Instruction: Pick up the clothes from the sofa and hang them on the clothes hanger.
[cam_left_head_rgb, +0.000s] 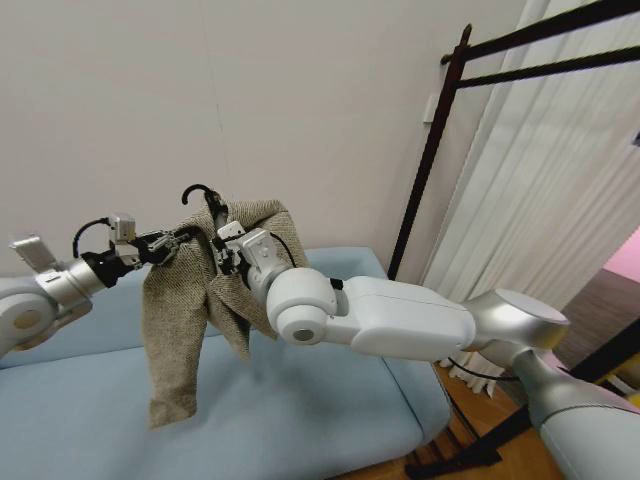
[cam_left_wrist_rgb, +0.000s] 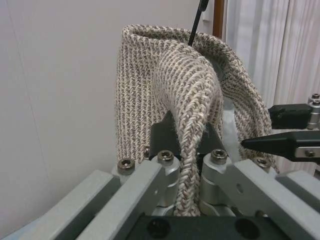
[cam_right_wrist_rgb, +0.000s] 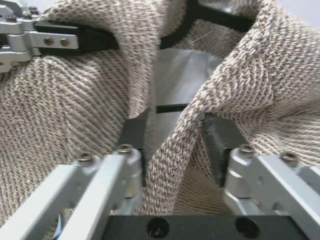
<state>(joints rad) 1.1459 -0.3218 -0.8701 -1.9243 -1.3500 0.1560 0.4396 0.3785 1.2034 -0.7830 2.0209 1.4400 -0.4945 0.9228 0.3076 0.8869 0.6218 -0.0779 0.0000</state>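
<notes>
Above the pale blue sofa (cam_left_head_rgb: 300, 410) at centre left, our left gripper (cam_left_head_rgb: 187, 238), but not our open right gripper (cam_left_head_rgb: 226, 252), pinches the beige knitted jacket (cam_left_head_rgb: 185, 310) hanging downward on its black hanger (cam_left_head_rgb: 212, 198), while the dark metal clothes rack (cam_left_head_rgb: 428, 155) stands upper right, nearer our right arm.

The beige knit jacket (cam_left_head_rgb: 190, 300) is hanging in mid-air on a black hanger (cam_right_wrist_rgb: 215, 16), one sleeve dangling straight down over the pale blue sofa (cam_left_head_rgb: 300, 410). The hanger's hook is poking up at twelve o'clock, and the dark clothes rack (cam_left_head_rgb: 428, 160) is standing off at two o'clock.
</notes>
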